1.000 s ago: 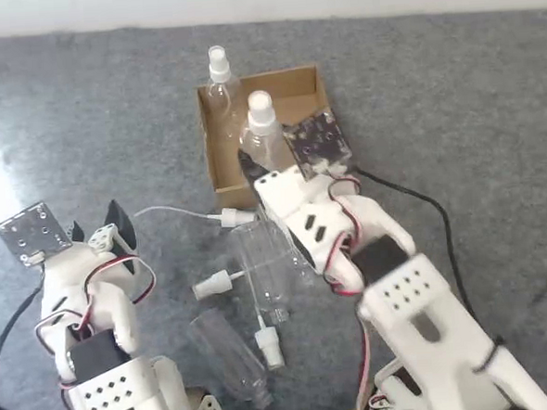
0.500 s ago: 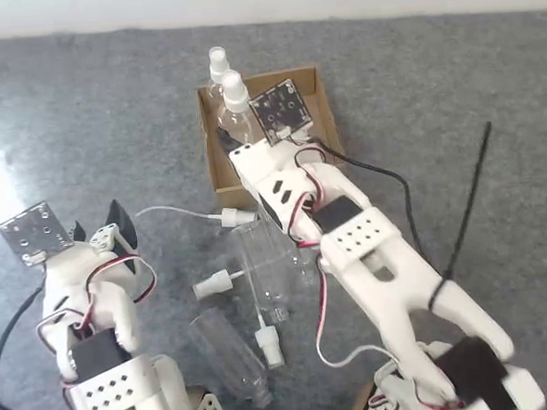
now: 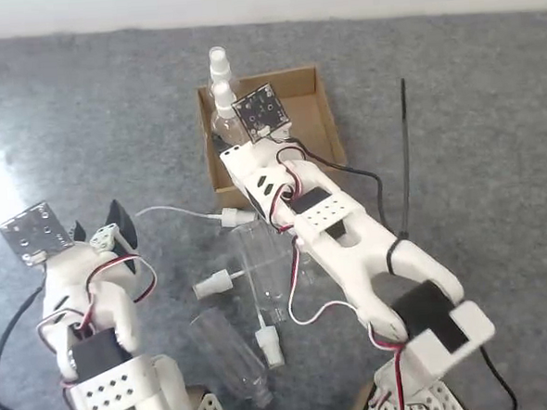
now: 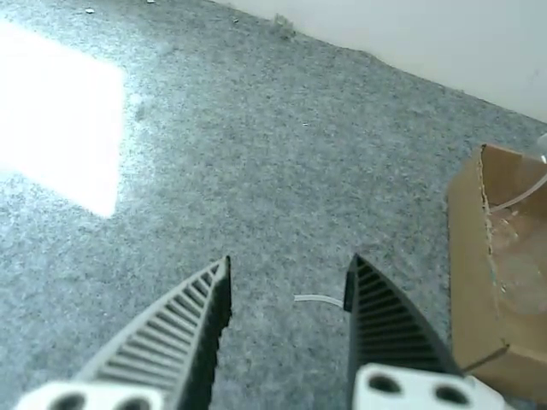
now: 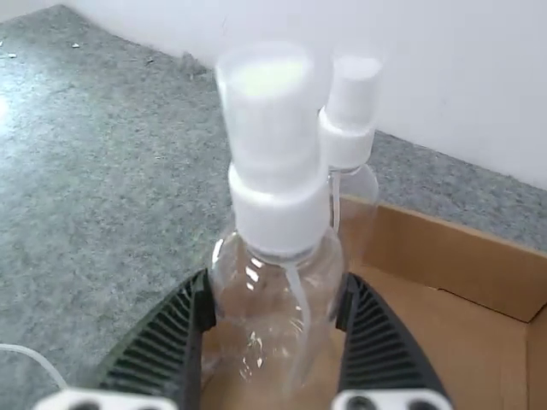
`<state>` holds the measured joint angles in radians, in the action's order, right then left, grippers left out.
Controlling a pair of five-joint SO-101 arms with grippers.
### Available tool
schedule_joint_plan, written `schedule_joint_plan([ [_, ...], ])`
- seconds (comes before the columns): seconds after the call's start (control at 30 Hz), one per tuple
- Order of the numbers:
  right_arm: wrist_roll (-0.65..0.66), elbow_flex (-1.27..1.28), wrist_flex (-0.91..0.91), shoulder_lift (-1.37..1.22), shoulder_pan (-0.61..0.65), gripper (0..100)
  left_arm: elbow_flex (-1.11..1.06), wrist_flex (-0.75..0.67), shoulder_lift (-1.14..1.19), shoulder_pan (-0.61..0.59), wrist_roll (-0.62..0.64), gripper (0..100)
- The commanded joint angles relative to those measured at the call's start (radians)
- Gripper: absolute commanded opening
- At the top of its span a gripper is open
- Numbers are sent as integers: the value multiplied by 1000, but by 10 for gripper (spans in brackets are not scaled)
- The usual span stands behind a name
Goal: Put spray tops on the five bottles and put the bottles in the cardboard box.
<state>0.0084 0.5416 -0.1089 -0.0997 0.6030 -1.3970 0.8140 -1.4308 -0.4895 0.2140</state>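
The right tool (image 5: 275, 286) is clamping the body of a capped bottle (image 5: 272, 222), holding it upright over the left side of the cardboard box (image 3: 275, 74). The box is sitting toward the tabletop's (image 3: 82, 105) far edge, about mid-width. A second capped bottle (image 5: 349, 128) is standing at the box's far-left corner, just beside the held one and crowding that corner. The right arm (image 3: 341, 238) is stretching across the box's near wall and hiding part of it.

The left tool (image 4: 291, 263) is hanging released, jaws spread with nothing between them, over the tabletop's near-left part.

Clutter is lying between the arms: an uncapped bottle (image 3: 268, 261) against the right arm, another uncapped bottle (image 3: 229, 352) nearer the near edge, and three loose spray tops (image 3: 228, 217) (image 3: 213, 285) (image 3: 268, 343). A black strip (image 3: 405, 150) is sticking out from the right arm.
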Motion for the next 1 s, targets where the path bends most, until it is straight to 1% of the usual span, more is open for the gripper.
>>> schedule_joint_plan([
  [0.0,14,-78,-76,-24,2,51,10,-32,-9,-2,-5,207],
  [0.17,14,-78,-128,-62,2,51,10,-32,-9,-2,-5,207],
  [0.63,14,-89,-127,-70,7,55,10,-32,-9,2,-5,207],
  [0.97,14,-149,-128,-171,7,56,8,-31,-9,2,-5,207],
])
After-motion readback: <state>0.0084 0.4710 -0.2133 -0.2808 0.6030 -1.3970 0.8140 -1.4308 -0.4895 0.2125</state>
